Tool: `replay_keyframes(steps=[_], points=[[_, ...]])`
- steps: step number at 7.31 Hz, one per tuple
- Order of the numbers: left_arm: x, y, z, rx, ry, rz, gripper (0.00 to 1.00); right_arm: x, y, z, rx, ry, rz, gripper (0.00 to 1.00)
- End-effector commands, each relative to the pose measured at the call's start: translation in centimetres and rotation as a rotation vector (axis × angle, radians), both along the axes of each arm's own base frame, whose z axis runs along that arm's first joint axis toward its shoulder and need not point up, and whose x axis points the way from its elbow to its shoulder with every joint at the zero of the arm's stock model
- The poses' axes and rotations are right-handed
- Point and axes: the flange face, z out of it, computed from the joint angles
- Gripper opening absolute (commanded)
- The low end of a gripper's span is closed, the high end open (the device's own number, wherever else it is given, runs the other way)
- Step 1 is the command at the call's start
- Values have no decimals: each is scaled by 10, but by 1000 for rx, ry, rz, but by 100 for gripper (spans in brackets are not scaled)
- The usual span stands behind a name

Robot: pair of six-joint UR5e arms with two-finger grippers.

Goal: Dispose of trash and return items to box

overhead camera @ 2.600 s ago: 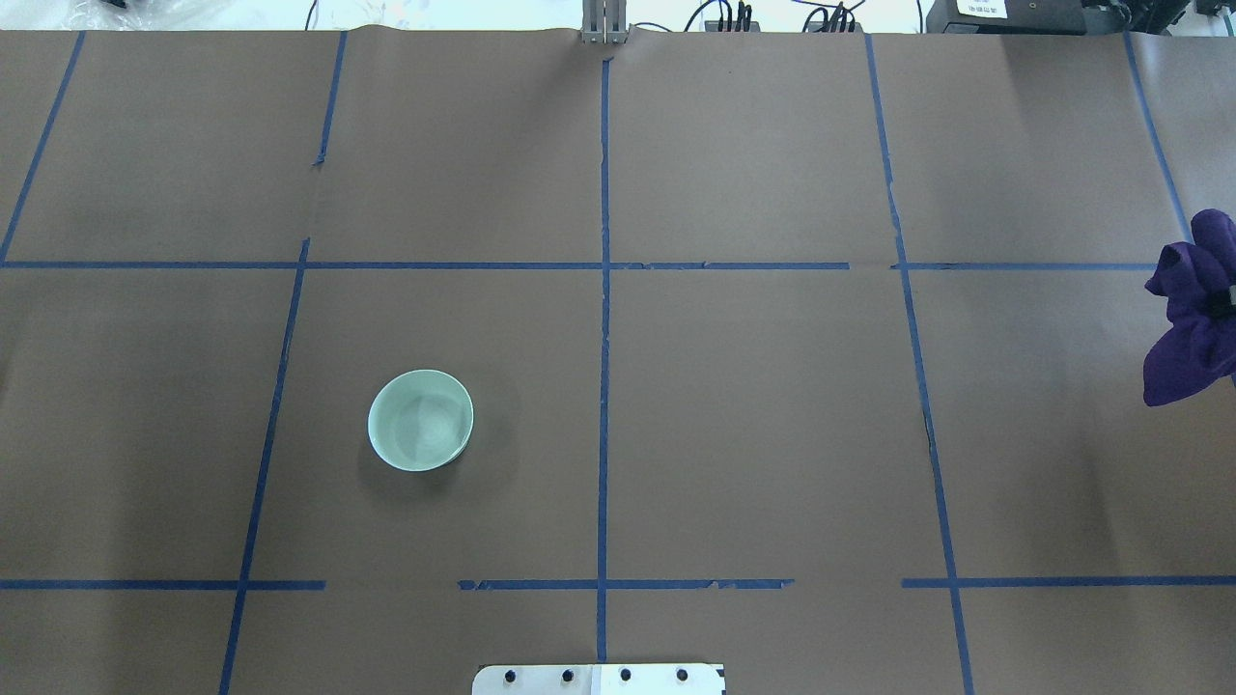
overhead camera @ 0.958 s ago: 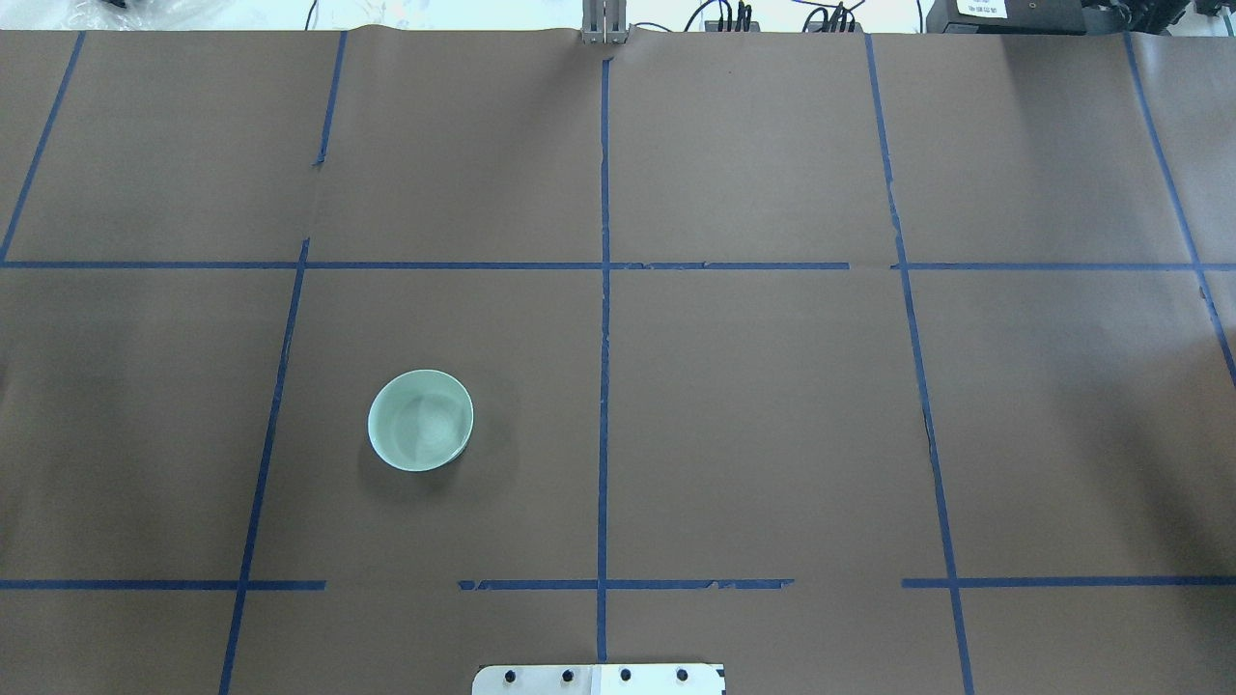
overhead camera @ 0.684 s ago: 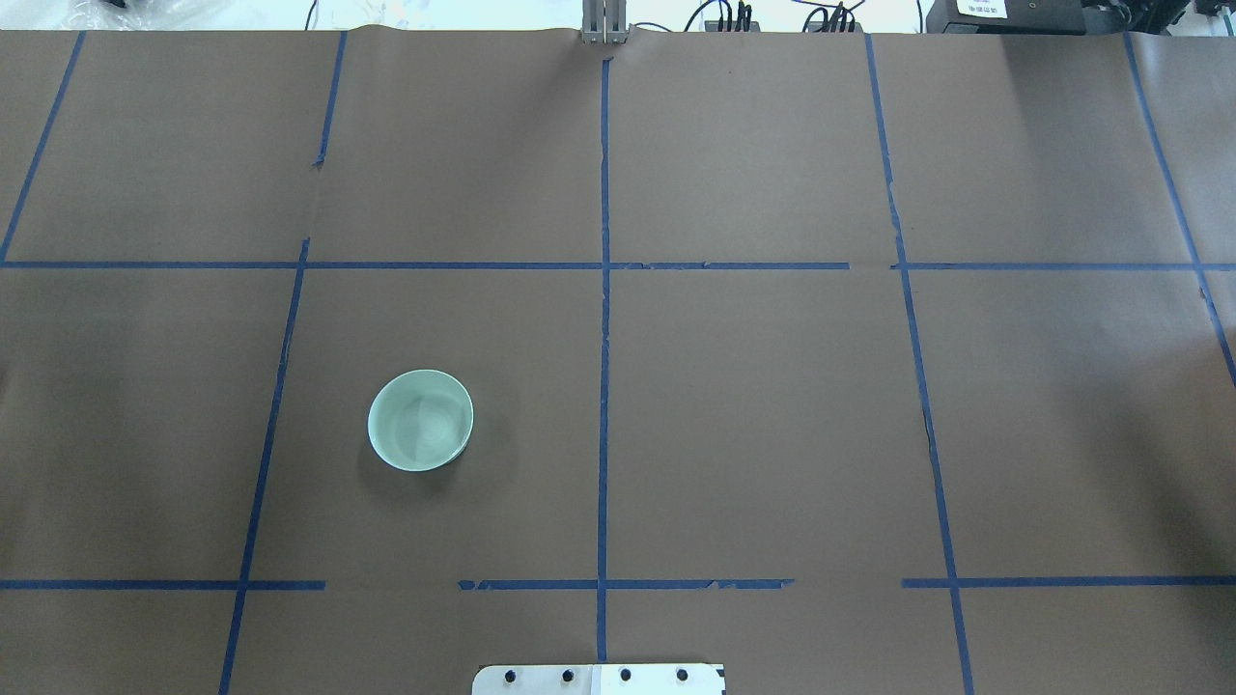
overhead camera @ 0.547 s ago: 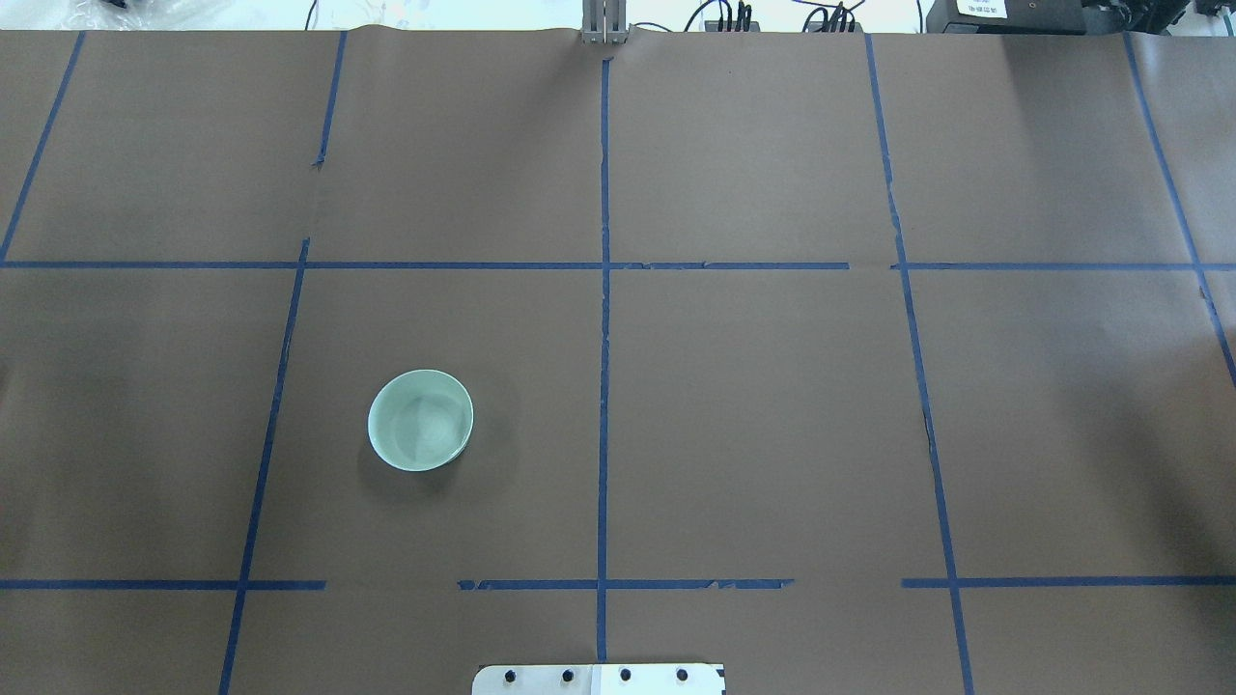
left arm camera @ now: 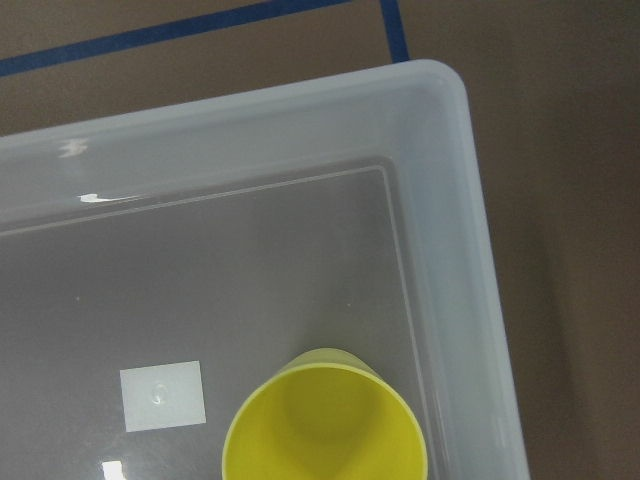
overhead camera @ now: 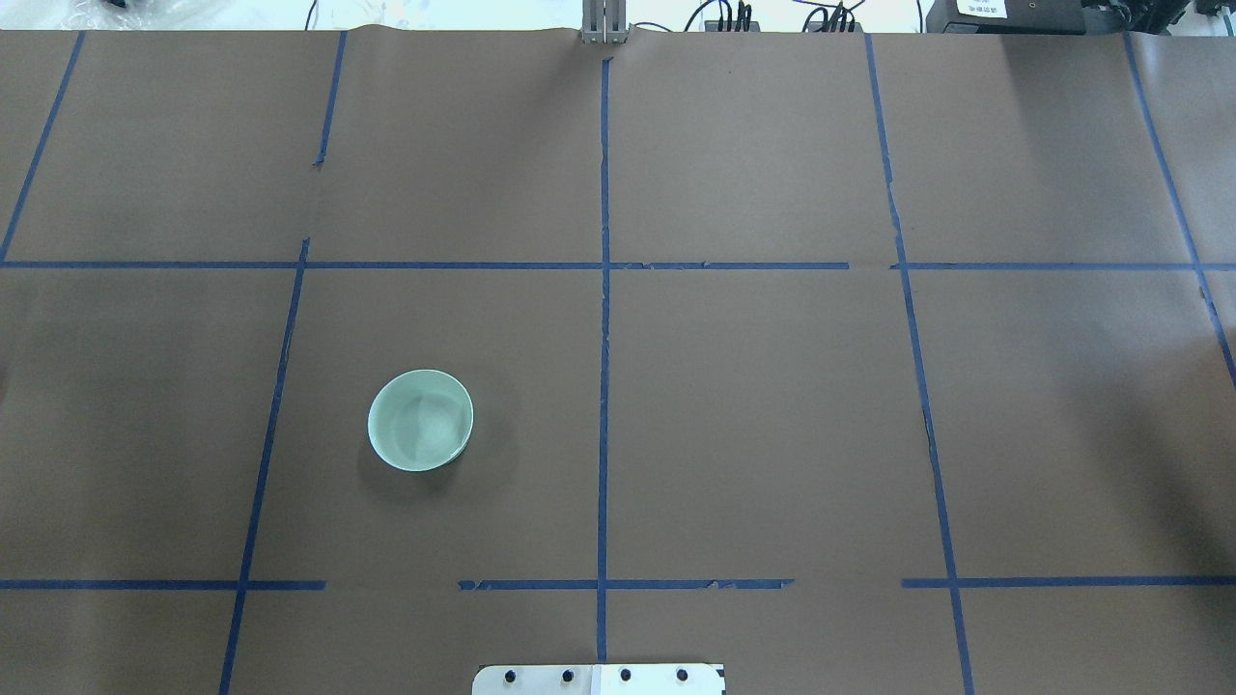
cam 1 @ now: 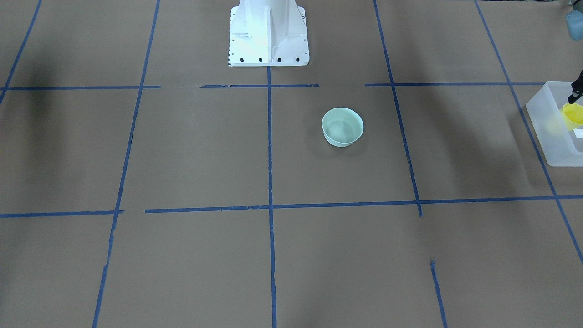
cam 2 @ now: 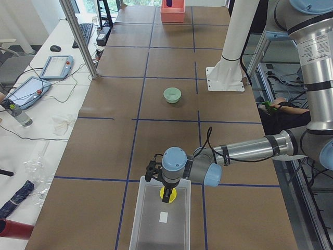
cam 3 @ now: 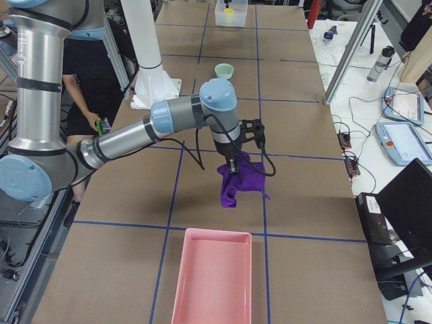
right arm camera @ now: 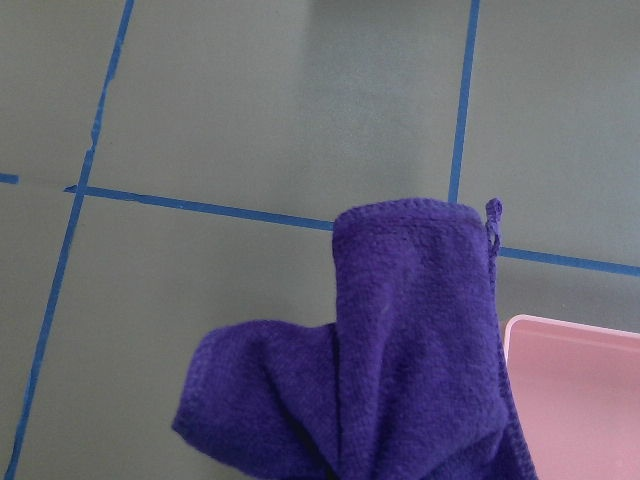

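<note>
The yellow cup [left arm camera: 325, 420] sits inside the translucent box [left arm camera: 450, 250], near one corner and beside its white label [left arm camera: 162, 395]. In the exterior left view my left gripper [cam 2: 167, 194] is open above the cup [cam 2: 167, 194] in the box [cam 2: 143, 219]. The front view shows only a fingertip of it above the cup [cam 1: 573, 114] at the right edge. My right gripper [cam 3: 233, 165] holds a purple cloth [cam 3: 237, 181] that hangs above the table, short of a pink tray [cam 3: 212, 277]. The cloth [right arm camera: 400, 360] fills the lower middle of the right wrist view.
A pale green bowl [overhead camera: 420, 420] stands alone on the brown paper, left of the centre line, and also shows in the front view [cam 1: 342, 127]. The robot's white base [cam 1: 268, 32] is at the near table edge. Blue tape lines grid the table.
The purple cloth at the overhead view's right edge 2.6 s ago has gone out of that view. Nothing differs over the last second; the bowl has not moved.
</note>
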Motion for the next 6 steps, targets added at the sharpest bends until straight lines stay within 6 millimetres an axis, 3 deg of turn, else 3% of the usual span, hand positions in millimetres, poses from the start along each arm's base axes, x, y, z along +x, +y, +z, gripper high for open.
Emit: replay_keyframes(steps=[1,2,4,6], points=[[-35,-11,-52,15,-74,-97,100,13,-6,19,17,16,-26,0],[-57,-26,-95,33,-74,-153,100,33,-5,41,20,31,-30,0],[-76,-76,-189,59,-51,-255,100,66,-5,80,56,126,-87,0],[-60,-109,-253,87,13,-339,100,69,-2,130,13,131,-146,0]])
